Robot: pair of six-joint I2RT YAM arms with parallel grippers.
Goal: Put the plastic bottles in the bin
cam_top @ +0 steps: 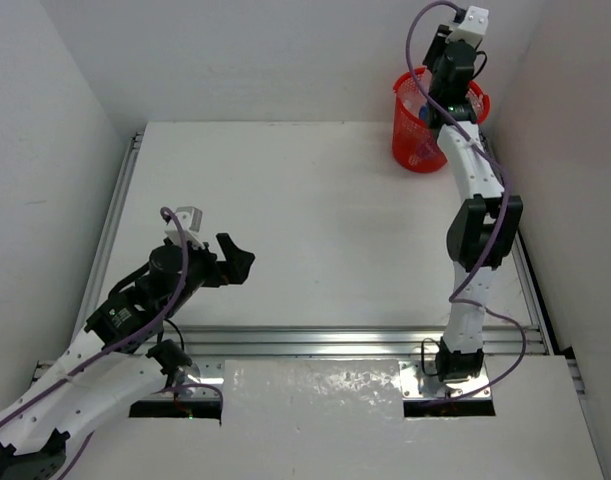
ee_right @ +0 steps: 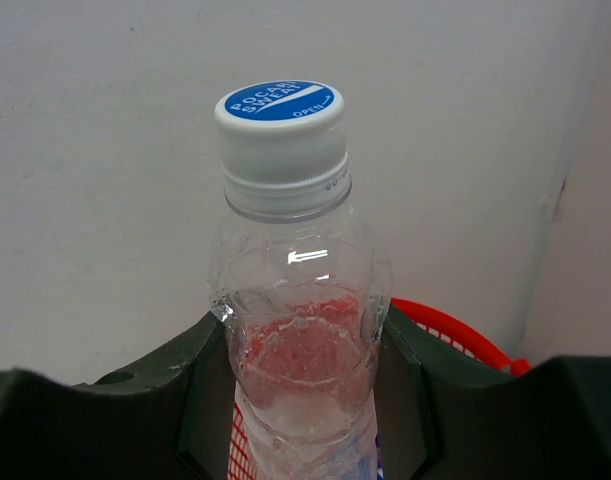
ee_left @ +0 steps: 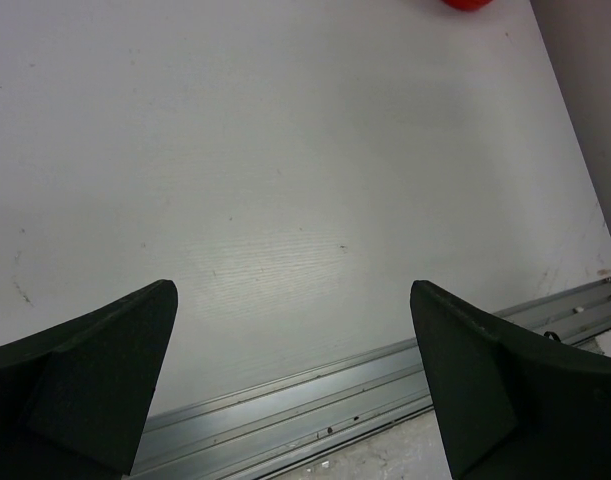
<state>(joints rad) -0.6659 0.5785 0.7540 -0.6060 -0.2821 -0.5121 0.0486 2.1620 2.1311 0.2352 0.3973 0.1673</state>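
The right arm [cam_top: 475, 215] reaches along the right edge of the bench [cam_top: 305, 220] to its far right corner, where the bin [cam_top: 417, 140] stands on the surface close to the walls. The right gripper [ee_right: 300, 400] is positioned above the bin opening and is clamped on one plastic bottle [ee_right: 290, 250]. Both fingers [ee_right: 200, 370] press against the clear body from opposite sides. The neck and the white cap [ee_right: 282, 125], which has a blue printed top, project beyond the fingertips. In the right wrist view the red mesh shows through the bottle wall, and a section of the rim shows just beside the bottle on the right. In the top view a small blue patch appears at the bin opening beside the wrist. It cannot be determined whether this patch belongs to the held bottle. The left arm [cam_top: 105, 340] lies over the near left part of the bench. The left gripper [ee_left: 293, 290] is released: its jaws stand wide apart with only bare surface between them. It hovers just beyond the aluminium rail [cam_top: 325, 340] that runs along the near edge, well apart from the bin.
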